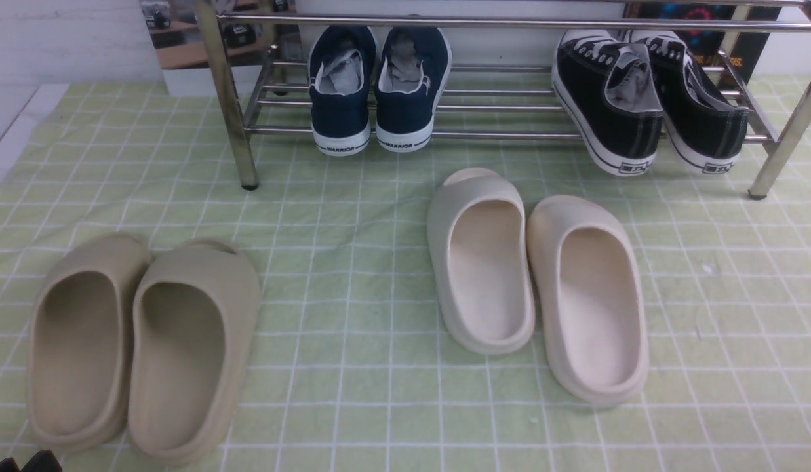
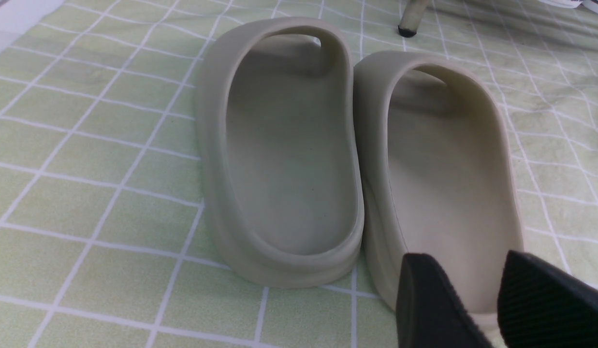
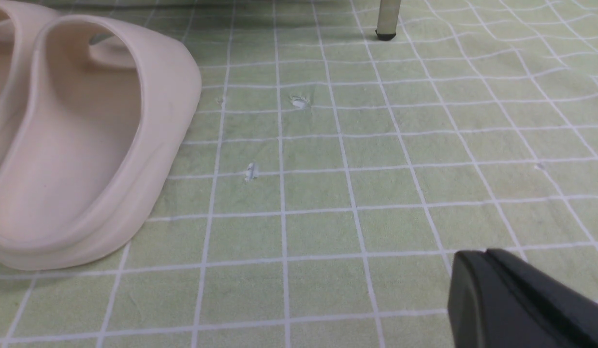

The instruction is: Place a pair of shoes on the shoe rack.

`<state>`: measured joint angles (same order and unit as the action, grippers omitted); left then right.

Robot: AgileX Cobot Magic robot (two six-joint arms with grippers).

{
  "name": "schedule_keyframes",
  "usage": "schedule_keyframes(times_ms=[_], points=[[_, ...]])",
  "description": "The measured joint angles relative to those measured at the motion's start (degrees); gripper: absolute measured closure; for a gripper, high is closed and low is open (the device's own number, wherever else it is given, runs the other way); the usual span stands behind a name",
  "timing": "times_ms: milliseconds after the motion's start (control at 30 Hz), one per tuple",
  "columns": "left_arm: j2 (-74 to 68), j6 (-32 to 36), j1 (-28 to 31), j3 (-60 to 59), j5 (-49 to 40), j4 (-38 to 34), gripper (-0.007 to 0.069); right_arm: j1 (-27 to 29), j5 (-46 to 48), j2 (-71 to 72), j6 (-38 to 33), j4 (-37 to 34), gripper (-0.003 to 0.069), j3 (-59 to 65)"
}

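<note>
I see navy WARRIOR sneakers (image 1: 405, 92) side by side. Cream slides (image 1: 543, 288) and beige slides (image 1: 143, 347) lie before me.

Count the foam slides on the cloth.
4: two beige foam slides side by side at left; two cream foam slides right of centre, in front of the shoe rack.
</note>
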<state>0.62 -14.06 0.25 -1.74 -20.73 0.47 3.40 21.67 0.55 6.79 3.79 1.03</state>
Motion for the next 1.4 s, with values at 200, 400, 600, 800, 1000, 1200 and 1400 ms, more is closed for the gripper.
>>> schedule_keyframes(times_ms=[200, 400, 600, 800, 1000, 1200, 1400], points=[[0.0, 0.0, 0.0, 0.0, 0.0, 0.0, 0.0386, 0.0, 0.06, 0.0, 0.0, 0.0, 0.0646, -0.01], [0.0, 0.0, 0.0, 0.0, 0.0, 0.06, 0.0386, 0.0, 0.13, 0.0, 0.0, -0.06, 0.0643, -0.01], [0.0, 0.0, 0.0, 0.0, 0.0, 0.06, 0.0386, 0.0, 0.13, 0.0, 0.0, -0.06, 0.0636, -0.06], [0.0, 0.0, 0.0, 0.0, 0.0, 0.06, 0.0386, 0.0, 0.13, 0.0, 0.0, -0.06, 0.0629, -0.06], [0.0, 0.0, 0.0, 0.0, 0.0, 0.06, 0.0386, 0.0, 0.13, 0.0, 0.0, -0.06, 0.0622, -0.06], [0.0, 0.0, 0.0, 0.0, 0.0, 0.06, 0.0386, 0.0, 0.13, 0.0, 0.0, -0.06, 0.0617, -0.06], [0.0, 0.0, 0.0, 0.0, 0.0, 0.06, 0.0386, 0.0, 0.13, 0.0, 0.0, -0.06, 0.0608, -0.06]])
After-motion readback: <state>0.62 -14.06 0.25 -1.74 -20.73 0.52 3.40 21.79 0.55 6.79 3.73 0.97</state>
